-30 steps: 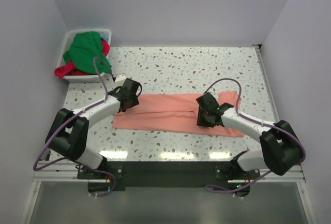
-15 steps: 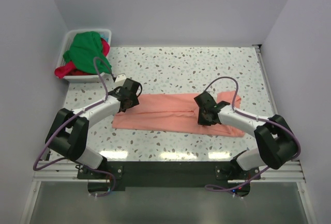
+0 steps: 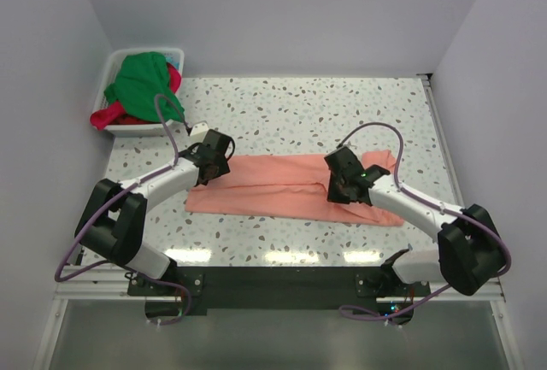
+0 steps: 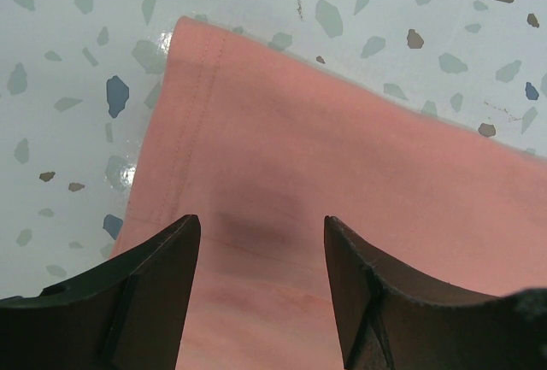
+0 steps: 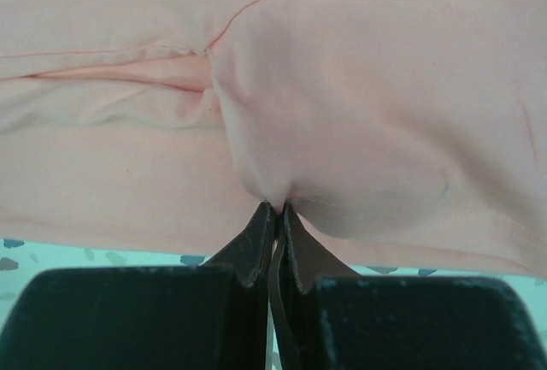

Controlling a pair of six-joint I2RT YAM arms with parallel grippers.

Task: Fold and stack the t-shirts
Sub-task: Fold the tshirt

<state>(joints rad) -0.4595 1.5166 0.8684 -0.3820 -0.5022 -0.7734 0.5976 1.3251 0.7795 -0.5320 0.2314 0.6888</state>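
Observation:
The salmon-pink t-shirt (image 3: 282, 185) lies folded into a long strip across the table's middle. My left gripper (image 3: 208, 171) is open over its left end; in the left wrist view the fingers (image 4: 154, 276) straddle the pink cloth (image 4: 282, 165) near its hem. My right gripper (image 3: 340, 190) is shut on a pinch of the shirt's right part; in the right wrist view the cloth (image 5: 342, 105) bunches into the closed fingertips (image 5: 275, 209). The green t-shirt (image 3: 141, 78) and the red-magenta t-shirt (image 3: 111, 116) lie heaped in the tub.
A white plastic tub (image 3: 139, 129) stands at the table's far left corner. The speckled table (image 3: 299, 105) has walls on the left, back and right. A purple cable loops above each arm.
My right gripper has shifted slightly up and has closed on the pink cloth. The left arm has not moved.

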